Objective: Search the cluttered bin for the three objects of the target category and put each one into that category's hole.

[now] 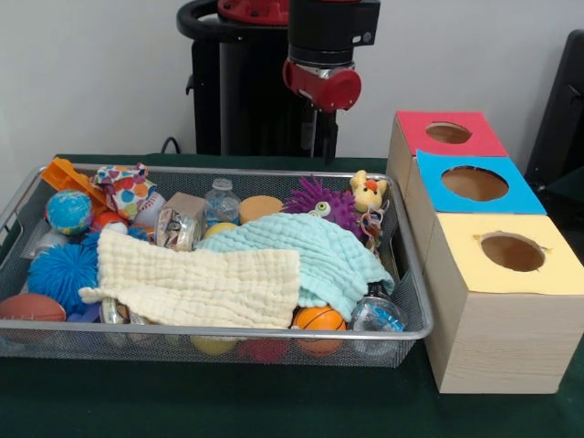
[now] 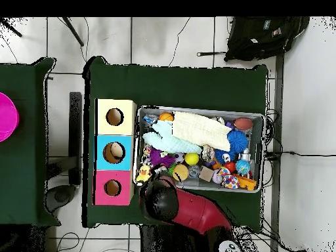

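Observation:
The silver wire-mesh basket (image 1: 219,334) fills the table's left and middle; it also shows in the overhead view (image 2: 197,110). A yellow plush chick (image 1: 369,192) with an orange beak sits upright at its back right corner, also seen from overhead (image 2: 143,174). The striped plush is hidden. The round hole in the red top (image 1: 448,133) is the farthest of three on the wooden box, and shows in the overhead view (image 2: 112,188). My gripper (image 1: 321,137) hangs under the red wrist, behind the basket's back rim, left of the chick and above it.
A cream cloth (image 1: 201,287) and a mint cloth (image 1: 310,255) cover much of the basket. A purple spiky googly-eyed ball (image 1: 315,201) lies beside the chick. A blue spiky ball (image 1: 62,271), a small basketball (image 1: 319,319) and several toys surround them. Blue-topped (image 1: 474,183) and yellow-topped (image 1: 512,252) holes lie nearer.

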